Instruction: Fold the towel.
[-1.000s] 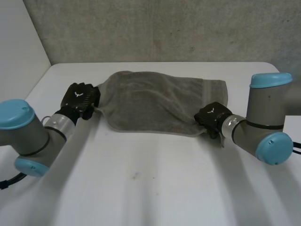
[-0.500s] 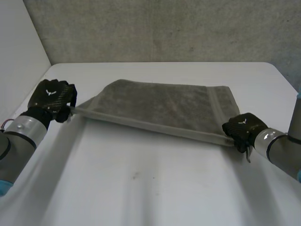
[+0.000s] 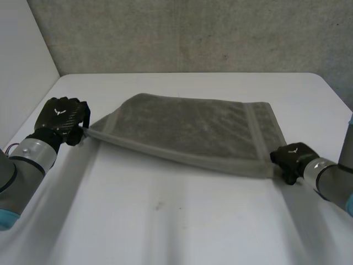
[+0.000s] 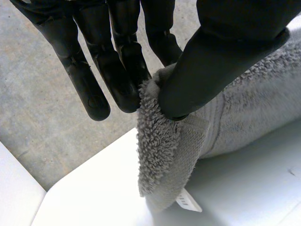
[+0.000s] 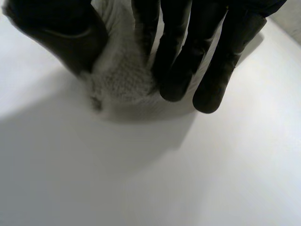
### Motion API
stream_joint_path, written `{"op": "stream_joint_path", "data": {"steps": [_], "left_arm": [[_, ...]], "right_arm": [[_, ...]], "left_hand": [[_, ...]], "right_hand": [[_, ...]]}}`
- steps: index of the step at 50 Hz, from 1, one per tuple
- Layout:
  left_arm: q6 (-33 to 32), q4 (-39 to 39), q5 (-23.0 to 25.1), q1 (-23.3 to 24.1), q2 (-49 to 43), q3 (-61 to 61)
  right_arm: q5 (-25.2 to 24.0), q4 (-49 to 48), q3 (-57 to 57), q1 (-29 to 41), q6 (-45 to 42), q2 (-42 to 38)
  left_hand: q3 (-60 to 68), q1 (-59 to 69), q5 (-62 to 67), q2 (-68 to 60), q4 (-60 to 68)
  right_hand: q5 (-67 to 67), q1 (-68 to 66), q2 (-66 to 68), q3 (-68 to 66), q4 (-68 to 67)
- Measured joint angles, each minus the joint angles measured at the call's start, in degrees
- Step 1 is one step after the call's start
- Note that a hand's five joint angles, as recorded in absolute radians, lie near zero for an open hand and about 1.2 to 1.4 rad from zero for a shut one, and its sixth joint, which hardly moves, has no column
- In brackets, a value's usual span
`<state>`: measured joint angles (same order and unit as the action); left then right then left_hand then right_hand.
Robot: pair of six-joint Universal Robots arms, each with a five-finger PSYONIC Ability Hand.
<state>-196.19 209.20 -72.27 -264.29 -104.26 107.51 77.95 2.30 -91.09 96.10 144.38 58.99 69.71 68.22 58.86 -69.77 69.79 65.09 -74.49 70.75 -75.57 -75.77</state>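
— Grey and fluffy! Where is the towel (image 3: 187, 130)?

— It is spread out on the white table (image 3: 165, 221), between the two hands. Its near edge is pulled into a straight line from one hand to the other.

— What is the left hand (image 3: 59, 118) doing?

— It is pinching the near corner on its side. Its thumb (image 4: 221, 61) squeezes the fluffy cloth against its fingers (image 4: 122, 70). A little white tag (image 4: 188, 202) sticks out under that corner.

— And the right hand (image 3: 291, 157)?

— It is pinching the other near corner, low down by the table. The thumb is on one side, the fingers are on the other, and the cloth is bunched up between them.

— Are the hands close together?

— No. They are well apart, one at each end of the towel.
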Motion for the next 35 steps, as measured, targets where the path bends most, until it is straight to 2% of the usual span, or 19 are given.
{"op": "stream_joint_path", "data": {"steps": [4, 11, 16, 18, 23, 29, 35], "left_arm": [[-0.03, -0.22, -0.10, 0.01, 0.25, 0.12], [-0.17, -2.18, -0.22, 0.09, 4.39, 0.32], [0.27, -6.47, -0.44, -0.13, 14.50, -0.93], [0.66, -7.86, -0.65, -0.27, 17.14, -1.62], [3.87, -15.32, -2.22, -0.81, 27.13, -7.48], [5.92, -23.42, -3.06, -1.03, 30.04, -14.09], [5.67, -29.45, -3.21, -1.19, 22.35, -17.74]], "right_arm": [[-0.20, -0.06, 0.03, -0.82, 0.45, 2.97], [-0.63, 0.11, -0.10, -1.92, 1.09, 13.37], [-1.93, 2.73, 1.62, -2.11, 1.02, 25.33], [-2.47, 4.06, 2.73, -2.14, 0.99, 27.80], [-5.49, 13.70, 12.77, -2.22, 0.90, 35.38], [-7.25, 26.88, 25.94, -3.05, 0.14, 34.99], [-7.38, 39.44, 35.34, -4.54, -3.90, 23.76]], "left_hand": [[0.00, 0.00, 0.00, 0.00, 0.00], [0.00, 0.00, 0.00, 0.00, 0.00], [0.00, 0.00, 0.00, 0.00, 0.00], [0.00, 0.00, 0.00, 0.00, 0.00], [0.00, 0.03, 0.00, 0.00, 0.00], [0.00, 0.13, 0.00, 0.00, 0.00], [0.00, 0.17, 0.00, 0.00, 0.00]], "right_hand": [[1.83, -0.69, 3.10, -0.89, -0.87], [1.83, -0.69, 3.98, -0.88, -0.87], [1.98, -0.69, 3.98, -0.88, -0.87], [1.98, -0.70, 4.02, -0.88, -0.87], [1.98, -0.70, 5.11, -0.89, -0.87], [1.98, -0.70, 5.68, -0.89, -0.87], [1.98, -0.71, 5.68, -0.89, -0.87]]}}
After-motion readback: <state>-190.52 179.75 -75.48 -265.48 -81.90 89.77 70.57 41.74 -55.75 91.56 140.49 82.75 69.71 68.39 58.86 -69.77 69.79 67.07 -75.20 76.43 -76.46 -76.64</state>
